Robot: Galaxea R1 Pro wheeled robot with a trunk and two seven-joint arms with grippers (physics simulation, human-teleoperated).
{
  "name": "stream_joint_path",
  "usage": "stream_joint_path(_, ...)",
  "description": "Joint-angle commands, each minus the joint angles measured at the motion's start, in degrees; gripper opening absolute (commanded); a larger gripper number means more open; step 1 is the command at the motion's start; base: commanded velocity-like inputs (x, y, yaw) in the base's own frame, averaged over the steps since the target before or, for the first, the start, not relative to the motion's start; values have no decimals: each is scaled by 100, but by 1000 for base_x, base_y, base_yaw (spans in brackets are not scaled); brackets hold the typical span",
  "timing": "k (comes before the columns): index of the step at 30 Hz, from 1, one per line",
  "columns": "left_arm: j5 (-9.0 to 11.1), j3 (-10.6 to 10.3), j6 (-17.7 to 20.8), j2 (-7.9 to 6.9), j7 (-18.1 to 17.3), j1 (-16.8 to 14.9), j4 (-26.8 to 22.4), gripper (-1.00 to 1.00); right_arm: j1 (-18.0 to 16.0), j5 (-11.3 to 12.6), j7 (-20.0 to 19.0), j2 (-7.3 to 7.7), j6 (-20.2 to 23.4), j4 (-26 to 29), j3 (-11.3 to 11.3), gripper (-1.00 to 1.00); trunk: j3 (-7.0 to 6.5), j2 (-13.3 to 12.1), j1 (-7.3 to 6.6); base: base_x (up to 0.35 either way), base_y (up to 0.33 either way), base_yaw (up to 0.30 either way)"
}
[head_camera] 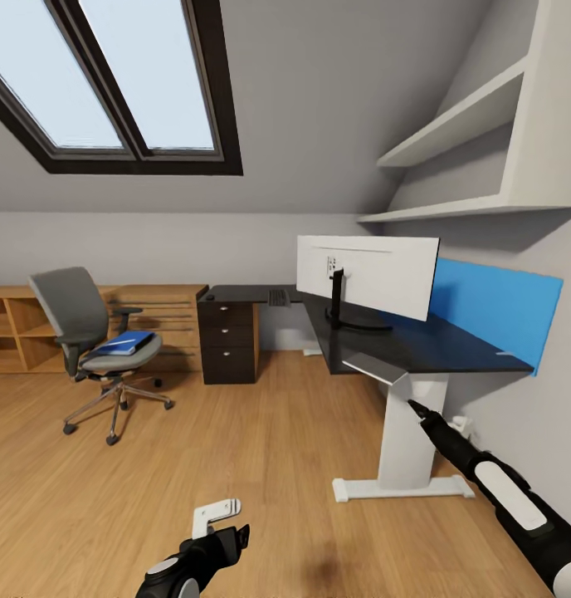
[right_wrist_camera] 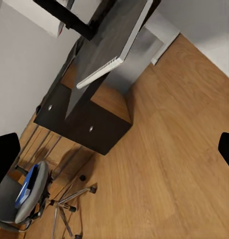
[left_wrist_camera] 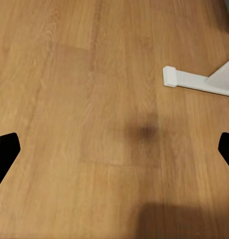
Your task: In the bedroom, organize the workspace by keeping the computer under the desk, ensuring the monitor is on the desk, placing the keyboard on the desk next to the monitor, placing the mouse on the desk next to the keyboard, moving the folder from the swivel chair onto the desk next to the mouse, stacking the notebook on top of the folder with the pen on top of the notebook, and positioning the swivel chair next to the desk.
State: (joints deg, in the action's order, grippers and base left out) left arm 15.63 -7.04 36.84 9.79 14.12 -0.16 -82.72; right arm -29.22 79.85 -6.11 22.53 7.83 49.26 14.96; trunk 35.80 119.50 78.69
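Your left claw point(head_camera: 222, 522) hovers lowest in the head view, at 6 o'clock over the wood floor point(head_camera: 236, 465), fingers spread wide with nothing between them. Your right claw point(head_camera: 417, 409) points from 4 o'clock toward the white pedestal leg point(head_camera: 406, 432); its fingertips point(right_wrist_camera: 4, 154) also stand far apart and bare. On the black worktop point(head_camera: 435, 345) at 2 o'clock stands the monitor point(head_camera: 367, 272), the keyboard point(head_camera: 278, 297) lying beyond it. At 9 o'clock, well apart from the worktop, the swivel chair point(head_camera: 74, 320) carries the blue folder point(head_camera: 124, 343) on its seat.
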Motion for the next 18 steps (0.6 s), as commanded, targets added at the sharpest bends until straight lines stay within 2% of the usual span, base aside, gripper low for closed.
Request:
stream_joint_path(1, 62, -9, 16, 1, 53, -2, -8, 100, -5, 193, -19, -1, -58, -68, -96, 100, 24, 44, 22, 0, 0, 0)
stream_joint_path(4, 62, -12, 16, 3, 55, -2, -8, 100, -5, 449, -31, -7, -89, -108, -210, 100, 78, 165, 88, 0, 0, 0)
stream_joint_path(5, 61, -8, 16, 5, 56, -2, -8, 100, -5, 963, -43, -5, -98, -142, -284, 100, 78, 165, 88, 0, 0, 0)
stream_joint_path(10, 55, -24, 16, 5, 33, -2, -8, 100, -5, 1152, -47, -3, -97, -158, -297, 100, 78, 165, 88, 0, 0, 0)
stream_joint_path(18, 49, -141, 8, -8, -9, -2, -1, 100, -5, 1201, -40, -10, -96, -221, -294, 100, 78, 165, 88, 7, 0, 0)
